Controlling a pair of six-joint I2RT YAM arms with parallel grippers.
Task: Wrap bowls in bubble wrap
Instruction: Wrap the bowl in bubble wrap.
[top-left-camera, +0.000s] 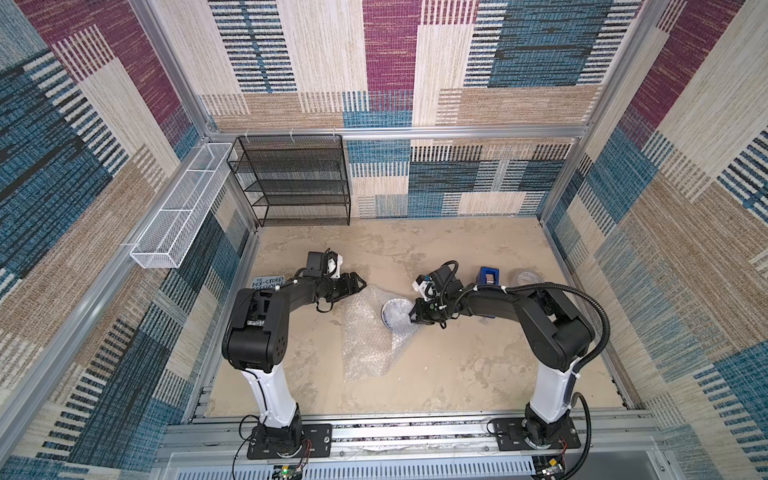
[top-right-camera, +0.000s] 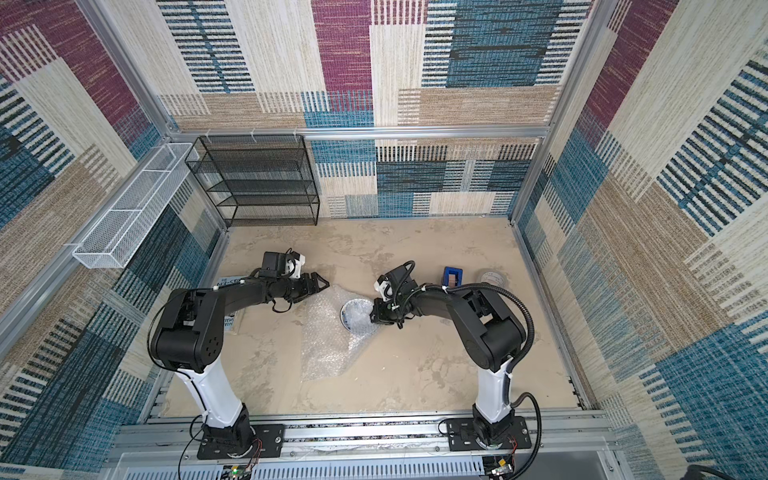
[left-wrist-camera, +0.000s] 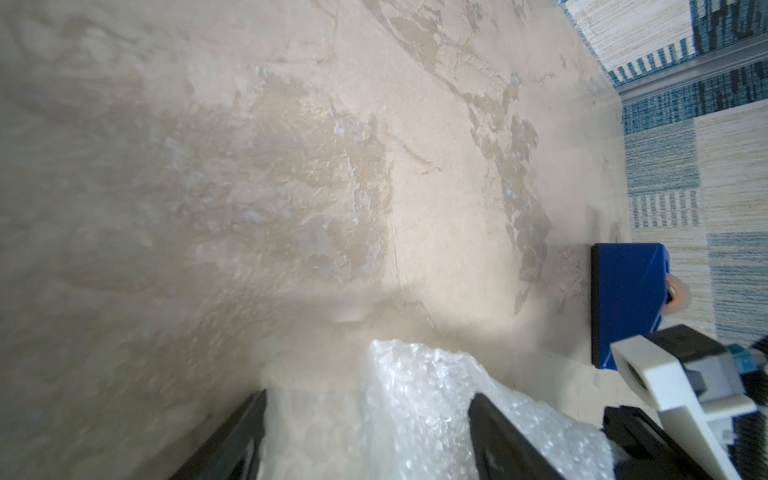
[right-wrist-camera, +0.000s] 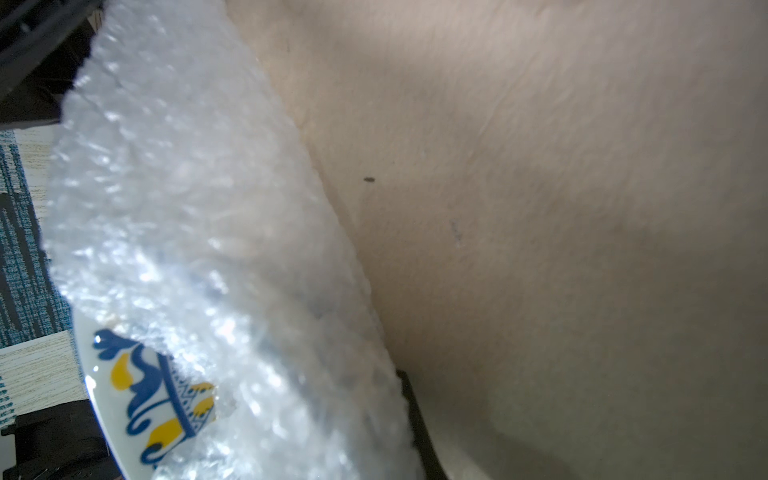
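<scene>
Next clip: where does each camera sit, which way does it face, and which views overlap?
Top views: high above the arms' bases, looking down on the table, both whole arms, left gripper, right gripper, bowl partly under bubble wrap.
Left wrist: looks past its open fingers and a wrap corner, across the table to a blue block.
Right wrist: close on wrap over the bowl; one finger shows.
Shared: all show the wrap; left wrist also catches the right arm's white camera mount.
</scene>
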